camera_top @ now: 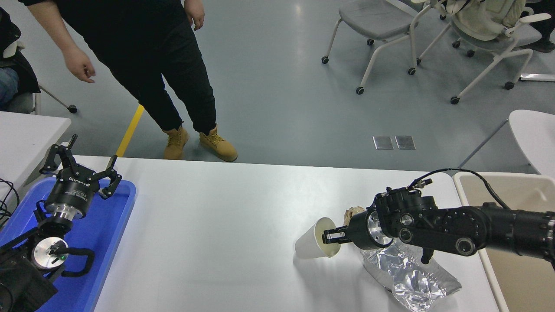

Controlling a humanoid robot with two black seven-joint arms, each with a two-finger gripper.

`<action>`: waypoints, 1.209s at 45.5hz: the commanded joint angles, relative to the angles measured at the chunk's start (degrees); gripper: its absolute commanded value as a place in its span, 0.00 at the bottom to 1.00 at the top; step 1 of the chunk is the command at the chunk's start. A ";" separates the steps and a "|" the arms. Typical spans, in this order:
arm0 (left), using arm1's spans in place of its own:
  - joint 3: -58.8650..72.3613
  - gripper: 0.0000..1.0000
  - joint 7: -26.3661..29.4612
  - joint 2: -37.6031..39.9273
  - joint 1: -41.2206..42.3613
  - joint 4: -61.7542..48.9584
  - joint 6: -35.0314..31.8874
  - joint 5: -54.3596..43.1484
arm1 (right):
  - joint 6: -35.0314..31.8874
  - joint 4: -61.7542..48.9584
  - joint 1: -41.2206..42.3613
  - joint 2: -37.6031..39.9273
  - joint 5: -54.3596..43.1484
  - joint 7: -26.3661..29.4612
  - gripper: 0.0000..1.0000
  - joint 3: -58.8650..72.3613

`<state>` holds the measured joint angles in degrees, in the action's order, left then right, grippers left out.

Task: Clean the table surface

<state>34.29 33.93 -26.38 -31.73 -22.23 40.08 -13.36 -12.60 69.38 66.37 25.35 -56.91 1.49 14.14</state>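
Observation:
The white table surface (225, 225) fills the lower part of the head view. A white paper cup (310, 245) lies tilted on it at the right, its mouth facing my right gripper (331, 236). That gripper reaches in from the right and its fingers are closed on the cup's near rim. A crumpled silver foil bag (407, 277) lies under my right arm. A small crumpled brownish wad (353, 212) sits just behind the gripper. My left gripper (82, 164) is parked at the lower left, open and empty, above the blue tray (117, 225).
A beige bin (516, 277) stands against the table's right end. A smaller white table (26, 134) is at the far left. A person in black with tan boots (199, 143) stands at the far edge. Wheeled chairs (390, 26) stand on the floor beyond.

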 commanded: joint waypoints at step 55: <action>0.07 1.00 0.00 0.01 0.00 -0.01 0.00 0.00 | -21.32 13.06 28.20 43.64 4.97 0.00 0.00 -0.78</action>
<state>34.29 33.93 -26.37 -31.73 -22.23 40.07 -13.36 -33.13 82.80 93.51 68.02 -51.90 1.42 13.34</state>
